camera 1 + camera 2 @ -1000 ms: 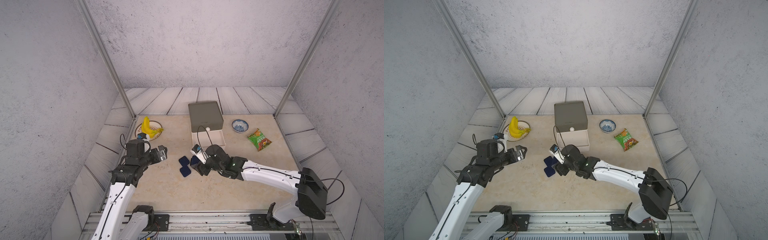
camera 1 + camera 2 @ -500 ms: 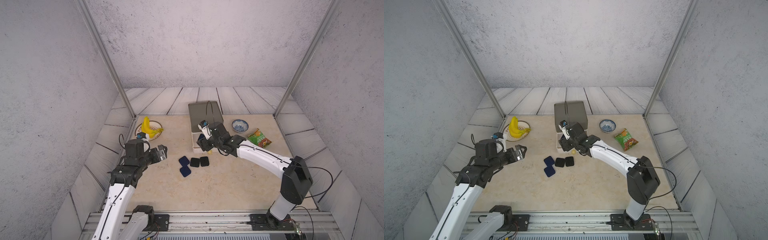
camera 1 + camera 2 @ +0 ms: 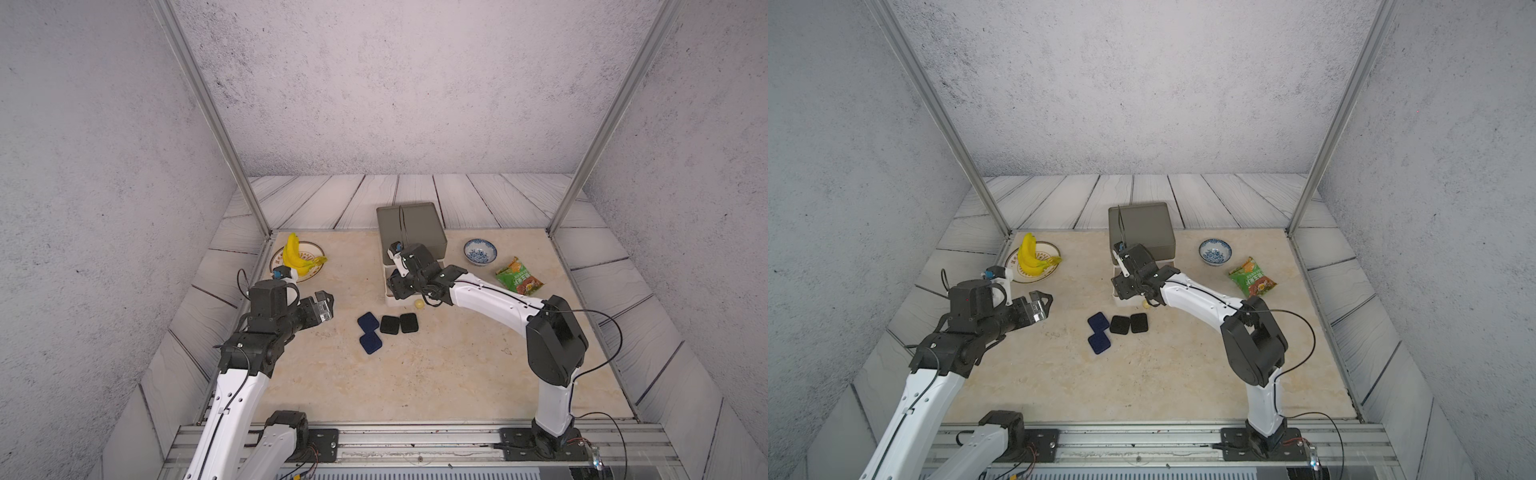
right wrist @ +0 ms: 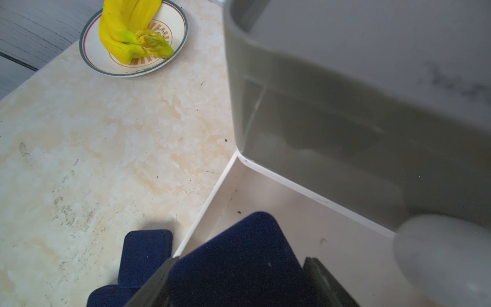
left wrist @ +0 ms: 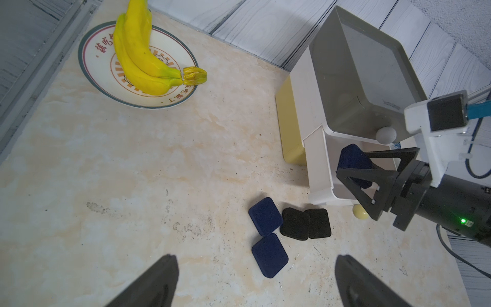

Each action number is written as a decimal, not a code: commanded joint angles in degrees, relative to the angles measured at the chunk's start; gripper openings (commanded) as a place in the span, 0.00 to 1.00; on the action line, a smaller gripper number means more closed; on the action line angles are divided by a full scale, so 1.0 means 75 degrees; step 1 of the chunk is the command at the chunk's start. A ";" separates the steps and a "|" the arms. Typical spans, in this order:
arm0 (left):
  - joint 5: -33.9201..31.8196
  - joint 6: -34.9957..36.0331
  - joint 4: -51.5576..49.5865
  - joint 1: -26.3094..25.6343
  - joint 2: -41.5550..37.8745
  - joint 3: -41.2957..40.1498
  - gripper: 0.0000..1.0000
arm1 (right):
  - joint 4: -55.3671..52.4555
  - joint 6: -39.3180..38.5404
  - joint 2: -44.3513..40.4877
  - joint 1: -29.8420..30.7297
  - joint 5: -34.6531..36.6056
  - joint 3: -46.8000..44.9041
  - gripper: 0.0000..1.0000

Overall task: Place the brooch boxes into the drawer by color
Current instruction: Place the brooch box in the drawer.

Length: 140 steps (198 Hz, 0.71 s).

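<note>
Beige marble table. At 12 o'clock the right jaws grasp a tilted dark blue matte brooch box over the open white plastic drawer; left jaws, at 9 o'clock, gape released. Dropped askew, it may catch the rim and spill.

The only lettering I can find is red Chinese characters around the plate. It lies well ahead of my left gripper jaws and off to one side. The bananas hide part of it, and I can't read the characters with confidence. The green snack packet, well apart from my right gripper jaws, carries print too small to read. A tiny mark on the grey top of the drawer unit, just beyond those jaws, is also illegible.
</note>
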 commanded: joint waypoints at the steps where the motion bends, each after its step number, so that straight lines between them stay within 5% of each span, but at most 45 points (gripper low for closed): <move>1: -0.0092 0.0107 -0.0067 0.0075 -0.0062 0.0139 0.98 | -0.0037 0.0117 0.0213 -0.0068 0.0191 0.0193 0.56; 77: -0.0128 0.0208 -0.0055 0.0065 0.0076 0.0156 0.98 | 0.0024 -0.0023 0.0809 -0.0208 0.0192 0.0507 0.60; 115: -0.0062 0.0154 -0.0040 0.0066 0.0046 0.0091 0.98 | 0.0016 -0.0024 0.0881 -0.0199 0.0263 0.0518 0.80; 140: -0.0081 0.0151 -0.0067 0.0069 0.0017 0.0125 0.98 | 0.0026 -0.0052 0.0735 -0.0210 0.0298 0.0474 0.84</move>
